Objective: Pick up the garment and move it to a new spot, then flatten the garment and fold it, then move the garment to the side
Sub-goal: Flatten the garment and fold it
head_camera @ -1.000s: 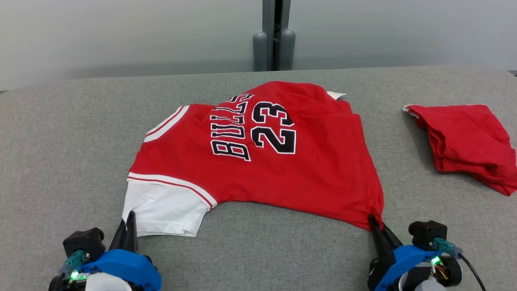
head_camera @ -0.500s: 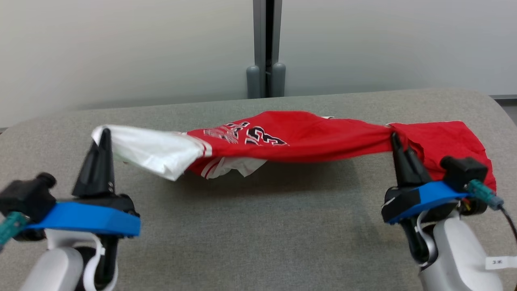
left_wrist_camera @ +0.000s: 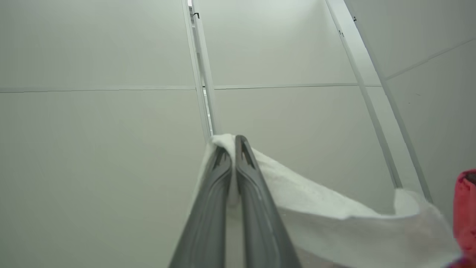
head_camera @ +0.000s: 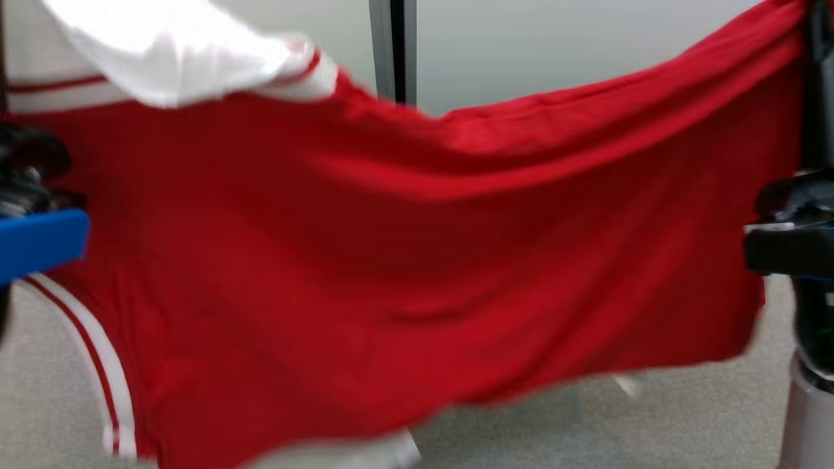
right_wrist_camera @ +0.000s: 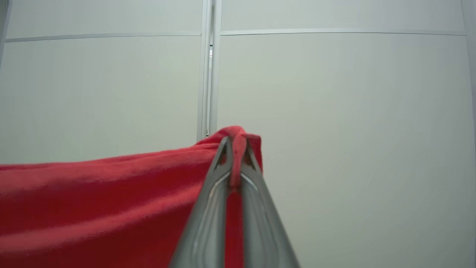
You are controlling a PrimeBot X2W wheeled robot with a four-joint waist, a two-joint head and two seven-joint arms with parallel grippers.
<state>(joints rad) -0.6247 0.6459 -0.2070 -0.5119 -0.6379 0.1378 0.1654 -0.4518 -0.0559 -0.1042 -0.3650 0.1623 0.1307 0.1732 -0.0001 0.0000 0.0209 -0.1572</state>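
Garment: a red jersey [head_camera: 391, 260] with a white sleeve [head_camera: 163, 52] and white-and-red trim. It is up in the air, stretched wide between the two grippers, and hangs like a curtain across the head view, blurred.
Top edge: high at both ends, sagging in the middle.
Left gripper [left_wrist_camera: 233, 143]: fingers pressed together, clamped on a fold of the white sleeve. The cloth trails away from the tips toward the red fabric.
Right gripper [right_wrist_camera: 235, 143]: fingers together, pinching a bunched red corner. The rest of the red cloth runs off to one side of the tips.
Lower edge: hangs over the table [head_camera: 684, 417]; I cannot tell whether it touches.
Table: grey surface, seen below the garment.
Wall [head_camera: 554, 45]: pale panels with a vertical joint, behind the garment.
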